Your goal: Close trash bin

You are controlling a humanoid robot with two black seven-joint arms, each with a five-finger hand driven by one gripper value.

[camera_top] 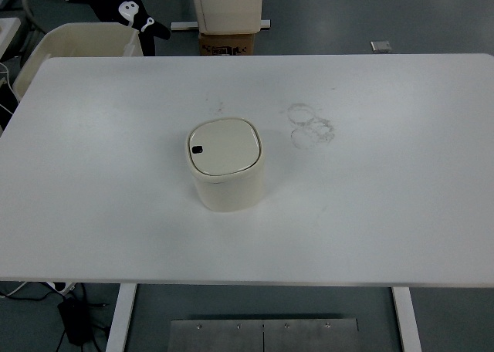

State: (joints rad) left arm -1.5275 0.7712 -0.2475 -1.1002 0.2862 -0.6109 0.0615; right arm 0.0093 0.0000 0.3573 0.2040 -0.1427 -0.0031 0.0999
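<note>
1. One trash bin [226,174] was seen near the middle of the white table [386,198], a cream, rounded-square tub standing upright.
2. Its lid [224,145] was found lying flat and flush on the rim, so the bin was shut; a small black square [197,150] was noted at the lid's left edge.
3. Only a part of the left hand [143,12] could be made out, up at the top left corner, beyond the table's far edge and well apart from the bin.
4. Black fingers [157,28] with white patches were seen there, pointed down and to the right; nothing was gripped by them, but whether they were spread or curled could not be told, since most of the hand was cut off by the picture's top edge.
5. Faint ring-shaped marks [311,124] were spotted on the tabletop, to the right of the bin and farther back.
6. Beyond the far edge, a cream plastic tub [85,39] was seen at the left, and a cardboard box [228,43] under a pale cabinet [228,5] near the centre.
</note>
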